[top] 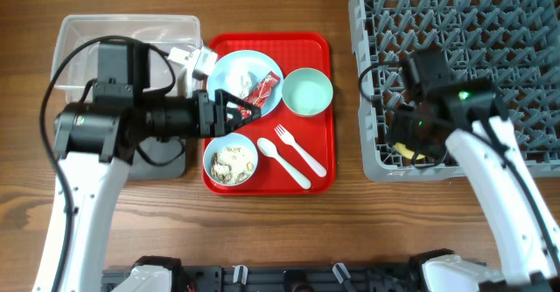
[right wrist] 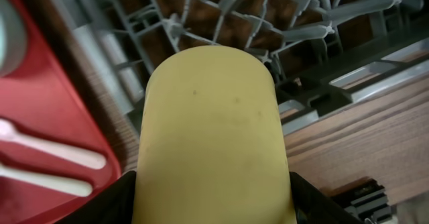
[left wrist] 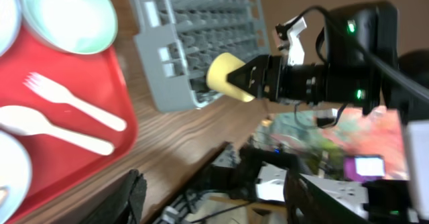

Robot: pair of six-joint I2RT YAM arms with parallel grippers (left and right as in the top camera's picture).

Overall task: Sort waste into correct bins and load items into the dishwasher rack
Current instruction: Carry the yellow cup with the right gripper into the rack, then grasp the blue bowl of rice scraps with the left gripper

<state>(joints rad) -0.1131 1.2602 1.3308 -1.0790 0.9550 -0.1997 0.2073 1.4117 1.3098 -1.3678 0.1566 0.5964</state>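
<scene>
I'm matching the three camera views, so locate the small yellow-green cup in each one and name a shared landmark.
Overhead: yellow-green cup mostly hidden under the right arm, at the grey dishwasher rack's lower left corner.
Left wrist: cup at centre, held in front of the rack's corner.
Right wrist: cup fills the middle foreground.
Shared landmark: the grey dishwasher rack.

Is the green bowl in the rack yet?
No, the green bowl sits on the red tray, apart from the rack.
</scene>
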